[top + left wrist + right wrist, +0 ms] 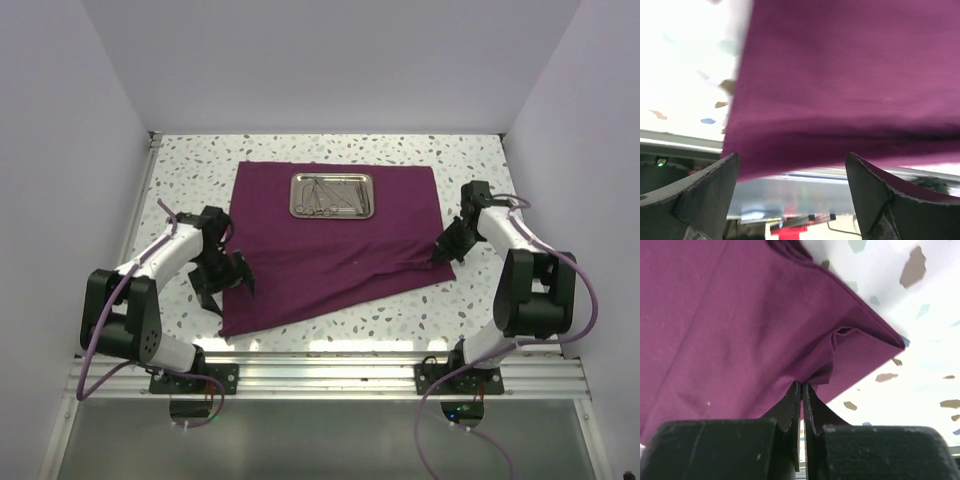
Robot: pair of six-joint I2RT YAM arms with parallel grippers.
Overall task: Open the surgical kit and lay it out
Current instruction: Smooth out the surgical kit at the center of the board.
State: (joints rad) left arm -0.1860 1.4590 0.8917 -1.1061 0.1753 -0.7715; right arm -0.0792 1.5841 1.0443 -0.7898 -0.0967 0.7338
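Cloth (330, 260) of dark purple lay spread over the speckled table (190, 170), with the steel tray (332, 195) on its far half and the thin silver instruments (335, 197) inside it. The right gripper (802, 390) pinched the fabric near its near right corner between closed fingers. The left gripper (792, 170) hung at the left edge with jaws wide apart, holding nothing.
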